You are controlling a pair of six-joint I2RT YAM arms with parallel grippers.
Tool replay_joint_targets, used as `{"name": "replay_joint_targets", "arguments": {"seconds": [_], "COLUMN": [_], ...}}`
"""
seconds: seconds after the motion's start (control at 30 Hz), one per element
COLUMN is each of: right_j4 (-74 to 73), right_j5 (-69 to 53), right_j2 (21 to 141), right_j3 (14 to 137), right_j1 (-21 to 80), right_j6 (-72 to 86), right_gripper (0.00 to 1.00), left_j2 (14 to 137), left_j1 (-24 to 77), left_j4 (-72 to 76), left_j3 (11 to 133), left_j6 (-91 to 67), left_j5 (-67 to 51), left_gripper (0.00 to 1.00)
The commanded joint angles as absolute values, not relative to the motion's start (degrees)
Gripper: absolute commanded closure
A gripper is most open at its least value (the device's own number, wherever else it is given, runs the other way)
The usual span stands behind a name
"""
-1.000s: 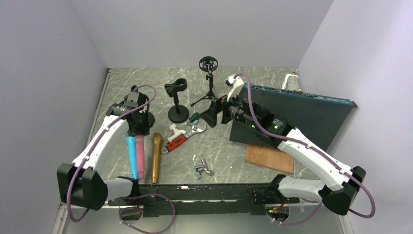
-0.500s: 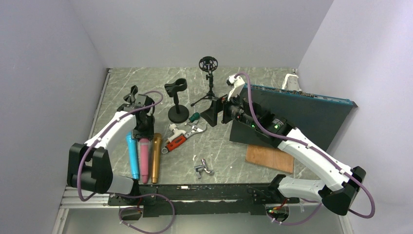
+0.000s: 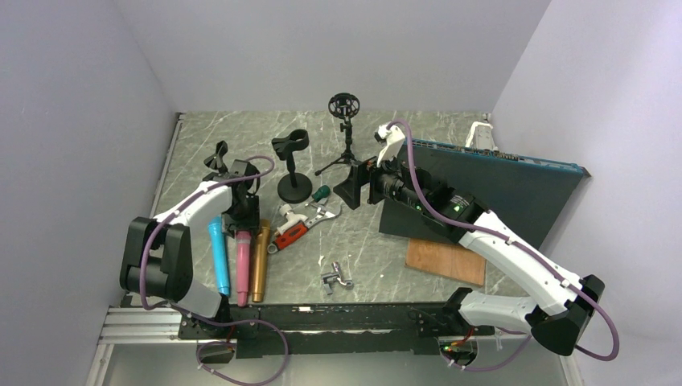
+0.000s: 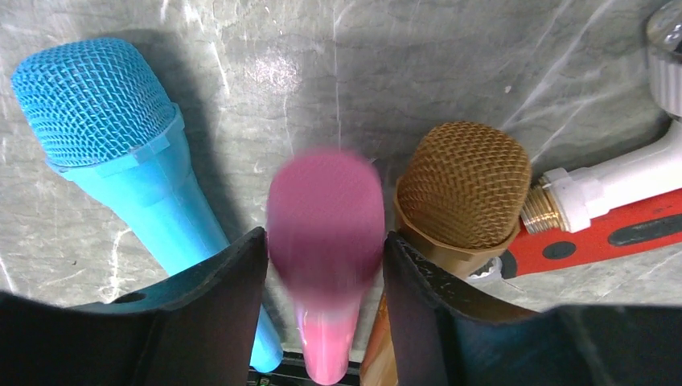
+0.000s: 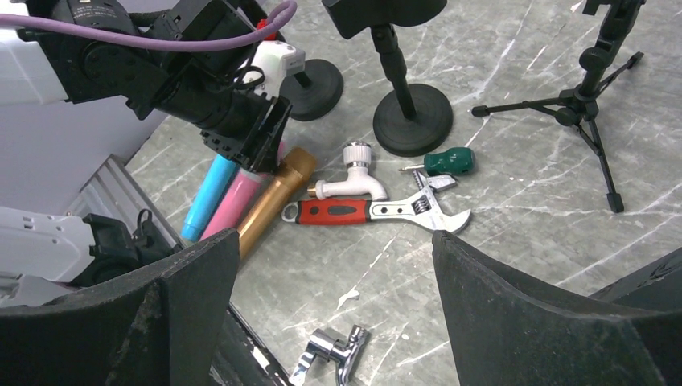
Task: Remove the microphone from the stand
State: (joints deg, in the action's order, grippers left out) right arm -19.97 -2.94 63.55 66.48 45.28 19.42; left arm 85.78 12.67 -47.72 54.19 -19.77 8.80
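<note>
A pink microphone (image 4: 324, 217) lies between a blue microphone (image 4: 104, 137) and a gold microphone (image 4: 462, 193) on the marble table (image 3: 378, 241). Its head is blurred between the fingers of my left gripper (image 4: 324, 265), which stand just beside it, open. In the top view the pink microphone (image 3: 243, 265) points toward the near edge below my left gripper (image 3: 241, 221). An empty clip stand (image 3: 291, 145) and a smaller stand (image 3: 220, 153) are behind it. My right gripper (image 5: 338, 314) is open and empty, over by the tripod stand (image 3: 346, 133).
A red-handled wrench (image 3: 289, 236), a white tap (image 3: 291, 214) and a green screwdriver (image 3: 321, 192) lie mid-table. A chrome fitting (image 3: 338, 277) sits near the front. A wooden board (image 3: 446, 261) and a dark panel (image 3: 499, 193) are on the right.
My left arm came straight down with the pink microphone, bringing it between the blue and gold ones. The pink microphone is now slipping between the fingers. The right arm has not moved.
</note>
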Motion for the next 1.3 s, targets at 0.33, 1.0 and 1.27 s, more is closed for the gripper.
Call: {"name": "replay_joint_targets", "arguments": {"seconds": [0.33, 1.0, 1.27], "right_j4": [-20.2, -29.8, -36.3], "right_j5": [-1.4, 12.0, 17.7], "right_j2": [63.3, 53.6, 40.6], "right_j3": [70.3, 69.6, 64.0], "right_j1": [44.9, 44.7, 44.7], "right_j6": [18.2, 23.3, 32.4], "right_gripper": [0.09, 0.0, 0.0], "left_j2": [81.1, 46.5, 33.2], "left_j1": [12.4, 12.5, 12.5], "left_j4": [-49.2, -43.7, -36.9], "left_j3": [55.6, 64.4, 62.2], "left_j6": [-19.9, -25.9, -26.0], "left_j5": [7.8, -16.4, -21.0], "left_gripper": [0.31, 0.01, 0.0]}}
